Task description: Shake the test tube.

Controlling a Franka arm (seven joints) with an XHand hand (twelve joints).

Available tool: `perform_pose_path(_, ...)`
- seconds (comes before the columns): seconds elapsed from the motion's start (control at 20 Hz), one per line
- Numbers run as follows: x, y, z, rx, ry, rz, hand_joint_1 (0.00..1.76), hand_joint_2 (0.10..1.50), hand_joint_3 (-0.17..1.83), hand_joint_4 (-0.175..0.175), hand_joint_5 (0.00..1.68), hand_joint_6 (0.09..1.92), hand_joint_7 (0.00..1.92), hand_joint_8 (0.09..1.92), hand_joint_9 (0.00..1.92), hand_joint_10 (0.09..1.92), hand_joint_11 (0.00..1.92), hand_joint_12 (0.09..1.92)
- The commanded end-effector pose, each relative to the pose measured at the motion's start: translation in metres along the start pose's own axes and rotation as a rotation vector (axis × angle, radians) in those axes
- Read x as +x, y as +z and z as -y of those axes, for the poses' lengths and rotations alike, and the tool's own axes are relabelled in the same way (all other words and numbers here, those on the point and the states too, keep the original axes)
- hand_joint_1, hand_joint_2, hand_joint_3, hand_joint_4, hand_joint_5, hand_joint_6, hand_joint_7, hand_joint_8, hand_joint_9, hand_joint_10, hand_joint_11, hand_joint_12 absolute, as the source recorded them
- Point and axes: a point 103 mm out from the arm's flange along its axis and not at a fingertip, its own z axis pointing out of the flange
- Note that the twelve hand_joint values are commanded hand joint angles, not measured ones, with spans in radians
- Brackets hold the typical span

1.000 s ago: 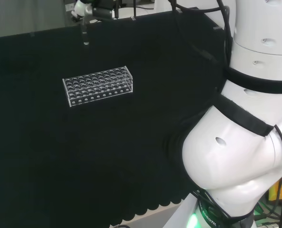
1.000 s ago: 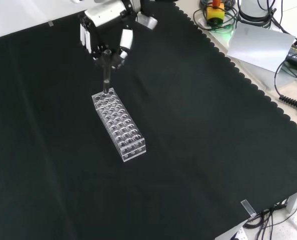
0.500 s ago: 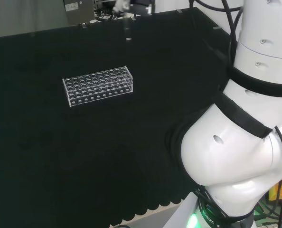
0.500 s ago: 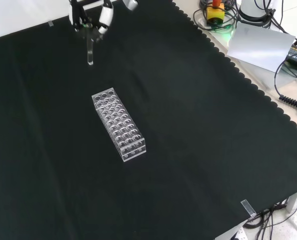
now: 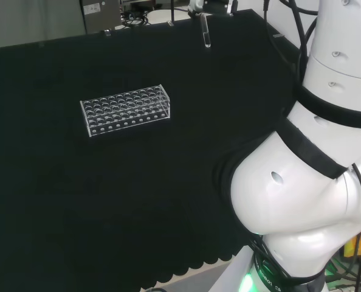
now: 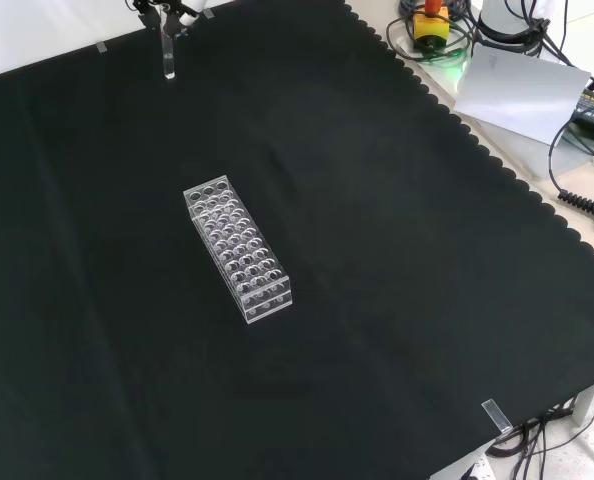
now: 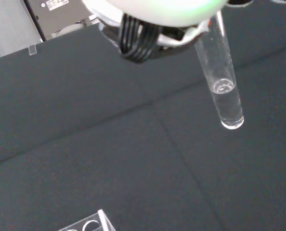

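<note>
Gripping the tube (image 7: 224,91) up top, hand (image 6: 167,12) high; hanging near-upright below it, well clear of the rack (image 6: 237,249).

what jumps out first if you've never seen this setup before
The big white arm links on the right of the head view catch the eye first. Next is the clear test tube rack standing alone in the middle of the black cloth. In the wrist view, the test tube hangs above the cloth with a little clear liquid at its bottom, held at the front view's top edge by the hand.
</note>
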Motion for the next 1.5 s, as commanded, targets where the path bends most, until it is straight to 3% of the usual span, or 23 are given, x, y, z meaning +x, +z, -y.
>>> perform_pose_path(0.05, 0.039, 0.008, 0.01, 0.014, -0.072, -0.035, 1.23, 0.67, 0.59, -0.175, 1.34, 0.52, 1.71, 0.52, 1.54, 0.68, 1.08, 1.05)
perform_pose_path(0.25, 0.088, 0.021, 0.023, 0.044, -0.154, -0.077, 1.23, 0.67, 0.59, -0.175, 1.34, 0.52, 1.71, 0.52, 1.54, 0.68, 1.08, 1.05)
perform_pose_path(0.5, 0.144, 0.042, 0.045, 0.102, -0.215, -0.146, 1.23, 0.67, 0.59, -0.175, 1.34, 0.52, 1.71, 0.52, 1.54, 0.68, 1.08, 1.05)
perform_pose_path(0.85, 0.196, 0.05, 0.067, 0.137, -0.302, -0.192, 1.23, 0.67, 0.59, -0.175, 1.34, 0.52, 1.71, 0.52, 1.54, 0.68, 1.08, 1.05)
perform_pose_path(1.0, 0.197, 0.049, 0.065, 0.131, -0.311, -0.183, 1.23, 0.67, 0.59, -0.175, 1.34, 0.52, 1.71, 0.52, 1.54, 0.68, 1.08, 1.05)
perform_pose_path(1.15, 0.182, 0.045, 0.056, 0.119, -0.28, -0.169, 1.23, 0.67, 0.59, -0.175, 1.34, 0.52, 1.71, 0.52, 1.54, 0.68, 1.08, 1.05)
perform_pose_path(1.5, 0.104, 0.029, 0.026, 0.077, -0.151, -0.14, 1.23, 0.67, 0.59, -0.175, 1.34, 0.52, 1.71, 0.52, 1.54, 0.68, 1.07, 1.05)
